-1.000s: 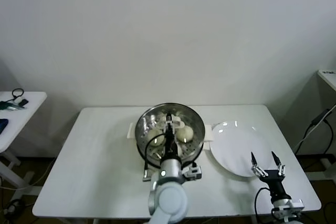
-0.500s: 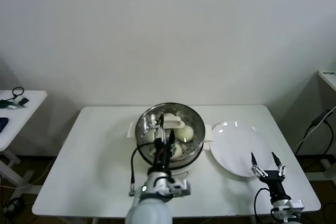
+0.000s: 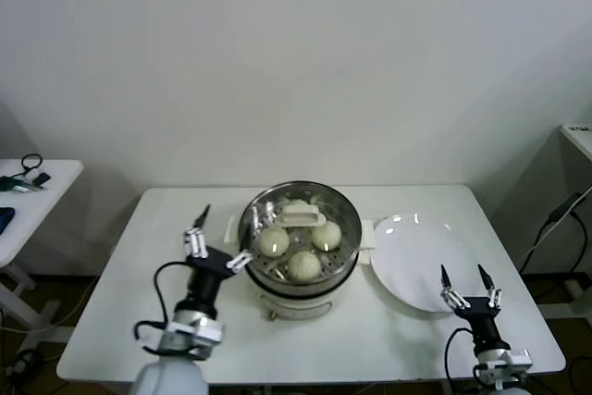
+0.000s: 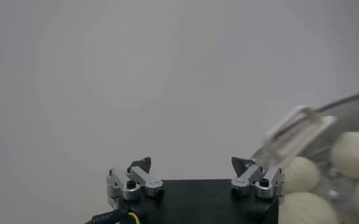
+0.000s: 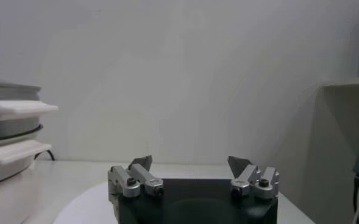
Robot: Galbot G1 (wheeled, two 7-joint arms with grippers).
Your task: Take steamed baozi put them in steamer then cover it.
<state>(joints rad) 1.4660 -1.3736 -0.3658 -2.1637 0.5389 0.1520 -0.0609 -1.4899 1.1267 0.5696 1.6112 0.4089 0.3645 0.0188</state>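
Observation:
The steel steamer (image 3: 354,228) stands mid-table with the glass cover lying on it, its white bar handle (image 3: 302,219) at the centre. Through the glass show three steamed baozi (image 3: 273,242) (image 3: 326,235) (image 3: 302,266), and another is partly hidden behind the handle. My left gripper (image 3: 222,240) is open and empty, just left of the steamer's rim. In the left wrist view the left gripper (image 4: 191,163) has the cover handle (image 4: 295,131) and baozi (image 4: 356,152) off to one side. My right gripper (image 3: 462,275) is open and empty at the plate's near edge.
A flat white plate (image 3: 412,247) lies right of the steamer; in the right wrist view the plate (image 5: 85,207) lies under the right gripper (image 5: 190,161), with the steamer (image 5: 8,115) beside it. A side table (image 3: 28,182) with cables stands far left. Bare white tabletop (image 3: 120,302) lies left of my left arm.
My left gripper let go of the cover's handle, opened wide and drew back to the left of the steamer. The cover now rests on the steamer. The right arm has not moved.

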